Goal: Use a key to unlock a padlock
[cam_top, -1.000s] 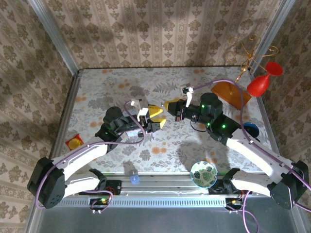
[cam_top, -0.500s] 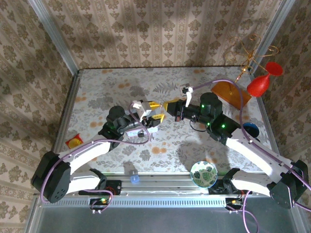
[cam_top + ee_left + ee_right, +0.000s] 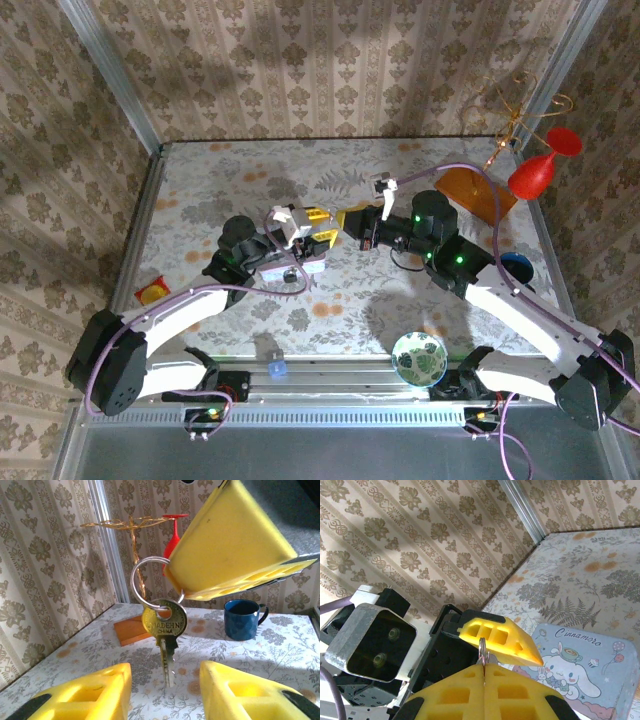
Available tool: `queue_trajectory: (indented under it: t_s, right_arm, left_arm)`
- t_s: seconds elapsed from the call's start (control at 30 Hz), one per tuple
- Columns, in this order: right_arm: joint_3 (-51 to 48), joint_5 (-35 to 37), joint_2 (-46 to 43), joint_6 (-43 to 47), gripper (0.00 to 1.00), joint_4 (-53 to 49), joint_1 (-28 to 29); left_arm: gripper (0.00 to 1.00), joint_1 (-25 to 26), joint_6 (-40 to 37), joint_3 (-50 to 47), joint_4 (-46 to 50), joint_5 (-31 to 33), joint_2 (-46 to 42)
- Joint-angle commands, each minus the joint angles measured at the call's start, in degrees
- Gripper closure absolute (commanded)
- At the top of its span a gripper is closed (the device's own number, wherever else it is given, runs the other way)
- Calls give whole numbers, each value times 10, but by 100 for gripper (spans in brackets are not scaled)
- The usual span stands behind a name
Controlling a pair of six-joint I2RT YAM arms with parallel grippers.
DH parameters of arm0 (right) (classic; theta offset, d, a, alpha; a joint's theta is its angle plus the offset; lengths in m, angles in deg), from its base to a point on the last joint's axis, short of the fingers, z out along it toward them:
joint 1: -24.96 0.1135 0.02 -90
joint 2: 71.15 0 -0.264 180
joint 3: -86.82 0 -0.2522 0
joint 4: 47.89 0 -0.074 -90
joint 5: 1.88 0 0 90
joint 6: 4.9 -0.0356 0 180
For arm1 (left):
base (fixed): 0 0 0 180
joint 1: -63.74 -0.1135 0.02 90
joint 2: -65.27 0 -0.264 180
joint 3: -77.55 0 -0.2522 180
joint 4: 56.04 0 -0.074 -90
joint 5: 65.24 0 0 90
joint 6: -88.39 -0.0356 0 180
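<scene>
Right gripper [image 3: 483, 666] jaws fully closed, pinching split ring [image 3: 142, 580] of key [image 3: 165, 622]. Key has brass-coloured head, hangs blade down from ring, in air over table [image 3: 200, 180], about mid-table, slightly far of centre. Left gripper [image 3: 165, 680] just left of right gripper, tips close together. Left jaws partly apart, gripping nothing. Key blade tip sits in gap between its yellow fingers [image 3: 100, 692], no contact visible. Cartoon tin box [image 3: 580, 672] lies flat on table under grippers. Blue mug [image 3: 242, 620] near right table edge.

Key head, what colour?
The key has a brassy gold head; the left wrist view shows it best.
</scene>
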Motion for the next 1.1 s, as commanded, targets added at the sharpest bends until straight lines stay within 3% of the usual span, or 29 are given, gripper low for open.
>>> queue_trajectory:
  t_s: [0.0, 0.27, 0.53, 0.8, 0.9, 0.97, 1.0, 1.07]
  right_arm:
    - [14, -7, 3, -5, 100, 22, -1]
    - [12, -6, 4, -6, 100, 22, -2]
    - [9, 1, 3, -6, 100, 19, -2]
    - [24, 25, -4, 5, 100, -26, -2]
    - [46, 55, -10, 9, 92, -80, -2]
    - [65, 82, -12, 2, 74, -126, -2]
    - [77, 101, -13, -6, 69, -154, -3]
    - [98, 122, -12, -18, 66, -202, -3]
  left_arm:
    - [63, -4, -11, 21, -14, -12, 2]
    - [70, -4, -11, 24, -12, 2, 5]
    - [85, -5, -22, 24, 3, 14, -2]
    - [100, -4, -93, 22, 81, 71, -33]
    - [100, -3, -139, 19, 116, 122, -52]
    - [100, 2, -174, 17, 131, 160, -64]
    - [100, 8, -196, 17, 140, 183, -70]
    - [100, 23, -238, 14, 144, 235, -78]
